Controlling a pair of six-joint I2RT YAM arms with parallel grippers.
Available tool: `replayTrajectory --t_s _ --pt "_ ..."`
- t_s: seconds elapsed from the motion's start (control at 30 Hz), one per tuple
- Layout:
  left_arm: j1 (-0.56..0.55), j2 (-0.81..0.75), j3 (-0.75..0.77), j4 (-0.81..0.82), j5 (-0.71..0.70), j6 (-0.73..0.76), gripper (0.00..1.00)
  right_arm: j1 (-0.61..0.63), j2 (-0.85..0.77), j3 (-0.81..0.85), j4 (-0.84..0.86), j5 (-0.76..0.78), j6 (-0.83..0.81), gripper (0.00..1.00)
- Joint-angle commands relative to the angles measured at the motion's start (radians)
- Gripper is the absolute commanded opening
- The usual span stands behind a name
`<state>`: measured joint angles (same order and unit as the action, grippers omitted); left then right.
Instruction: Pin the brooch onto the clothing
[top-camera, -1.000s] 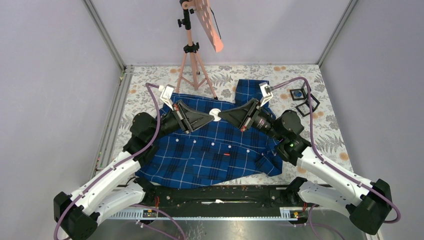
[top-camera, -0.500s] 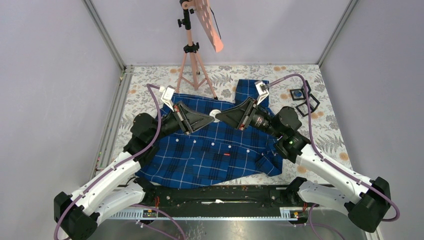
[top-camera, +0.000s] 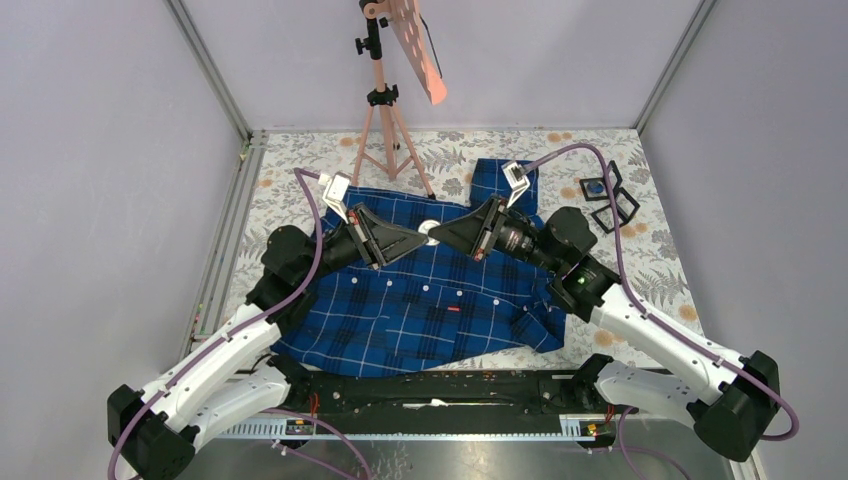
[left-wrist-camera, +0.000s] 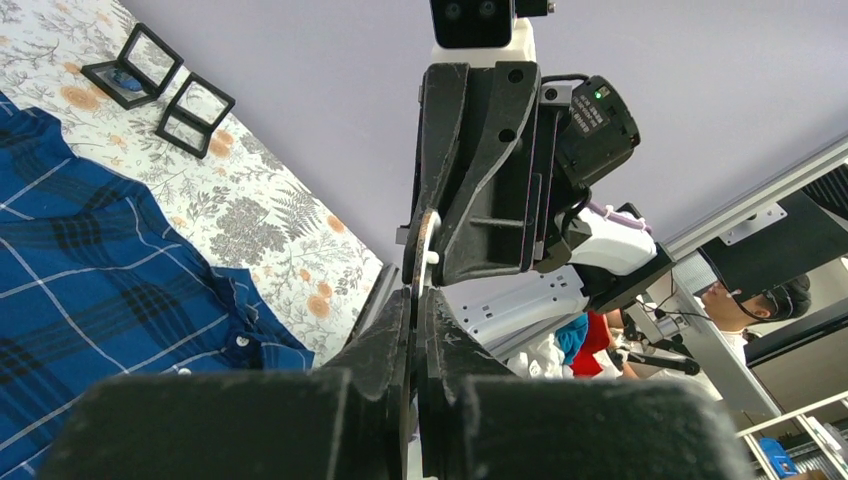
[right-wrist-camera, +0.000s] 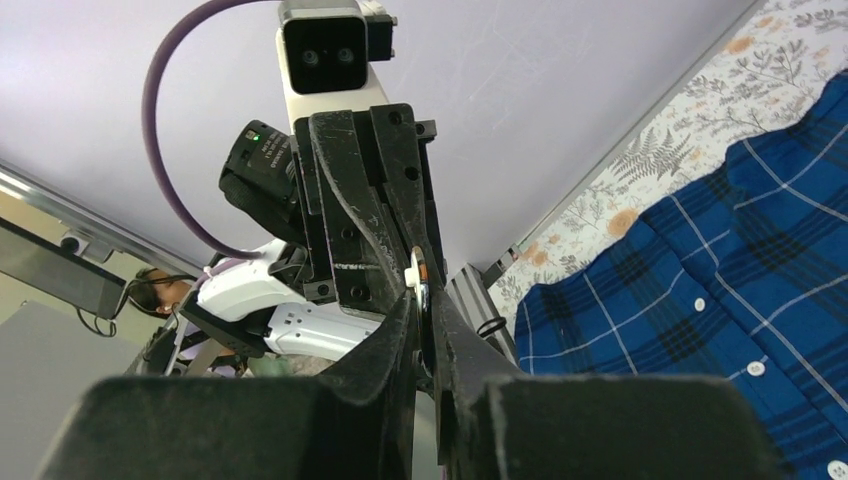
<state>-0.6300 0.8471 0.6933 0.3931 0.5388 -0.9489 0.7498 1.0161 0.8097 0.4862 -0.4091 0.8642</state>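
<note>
Top external view: the shirt (top-camera: 400, 320) lies spread flat on the floral table cover (top-camera: 290, 170), between the arm bases and a pink tripod (top-camera: 385, 120). Its row of white buttons runs roughly left to right across the view, so its long axis lies crosswise to the arms; one blue flap reaches toward the far edge. Which end holds the collar cannot be told. The left gripper (top-camera: 422, 237) and right gripper (top-camera: 440, 232) meet tip to tip above the far middle of the shirt, with the brooch (top-camera: 430, 228) between them as a small white round patch, its face turned upward. This view does not show finger spacing. Two small black square frames (top-camera: 605, 197) sit on the cover, to the right of the shirt's far flap. Left wrist view: the brooch shows edge-on as a thin sliver, its plane along the line joining the two grippers; the left fingers (left-wrist-camera: 385, 340) are pressed together on its near edge. Right wrist view: the right fingers (right-wrist-camera: 465, 350) stand a narrow slit apart at the brooch's opposite edge; whether they clamp it cannot be told. The brooch hangs clear of the fabric.
</note>
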Motion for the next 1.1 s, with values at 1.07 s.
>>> replayTrajectory --t_s 1.07 --pt "0.030 -0.036 0.012 -0.036 -0.005 0.056 0.00 -0.002 0.019 0.148 -0.219 -0.033 -0.107 0.35"
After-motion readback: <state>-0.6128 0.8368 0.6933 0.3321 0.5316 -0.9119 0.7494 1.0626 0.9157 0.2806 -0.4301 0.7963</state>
